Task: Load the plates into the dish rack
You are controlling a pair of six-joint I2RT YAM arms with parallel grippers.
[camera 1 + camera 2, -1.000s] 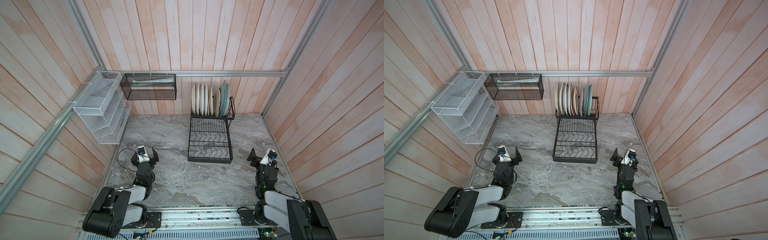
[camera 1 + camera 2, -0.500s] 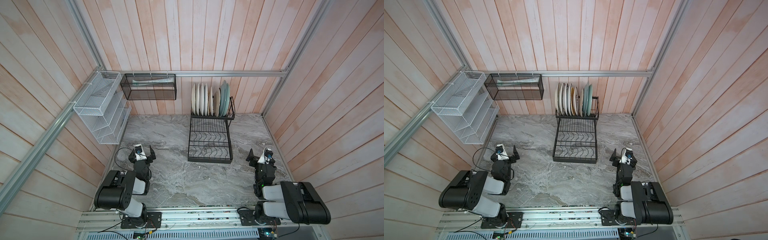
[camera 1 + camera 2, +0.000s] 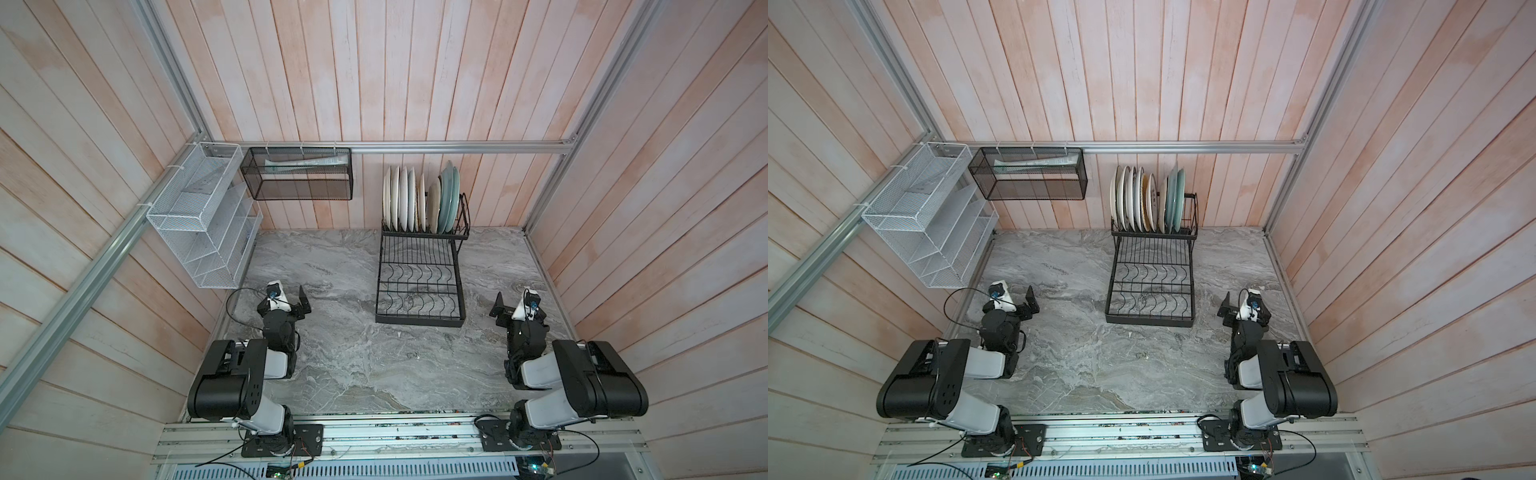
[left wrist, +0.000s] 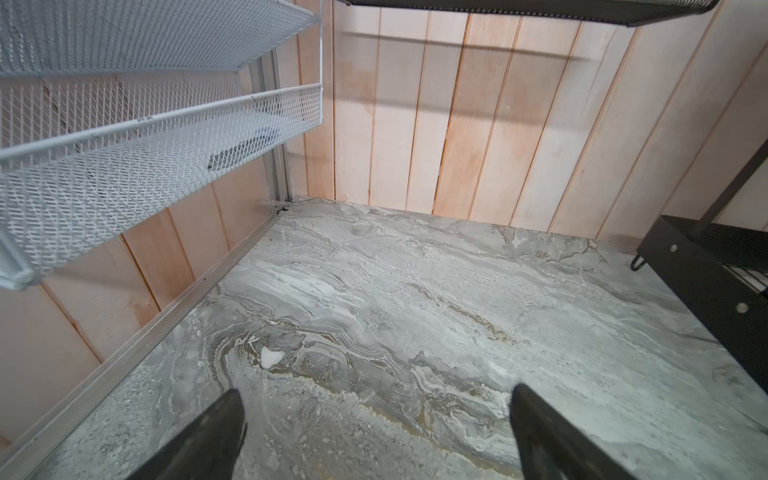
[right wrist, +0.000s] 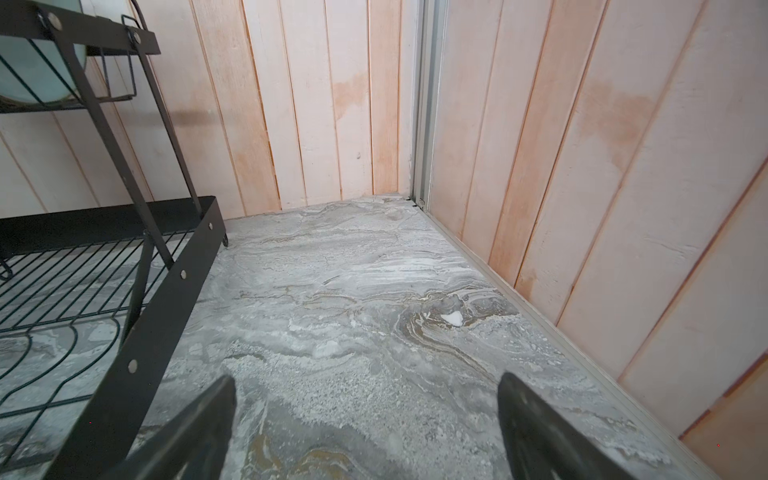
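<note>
Several plates (image 3: 419, 199) (image 3: 1144, 199), white, cream and pale green, stand on edge side by side in the raised basket of the black wire dish rack (image 3: 419, 291) (image 3: 1150, 286) by the back wall. The rack's flat lower base is bare. My left gripper (image 3: 291, 297) (image 4: 376, 399) is open and holds nothing, low over the marble table left of the rack. To the right of the rack, my right gripper (image 3: 513, 305) (image 5: 365, 390) is also open with nothing in it. The right wrist view shows the rack's frame (image 5: 166, 299) and a pale green plate (image 5: 37, 70).
A white mesh tiered organizer (image 3: 203, 216) (image 4: 124, 158) hangs on the left wall above my left gripper. A black fine-mesh basket (image 3: 297, 178) hangs on the back rail. Wooden walls close in the marble table (image 3: 353, 353) on three sides.
Both arms have moved forward from the front rail, elbows sinking. The grippers stayed open near the table's sides. Plates and rack have not moved.
</note>
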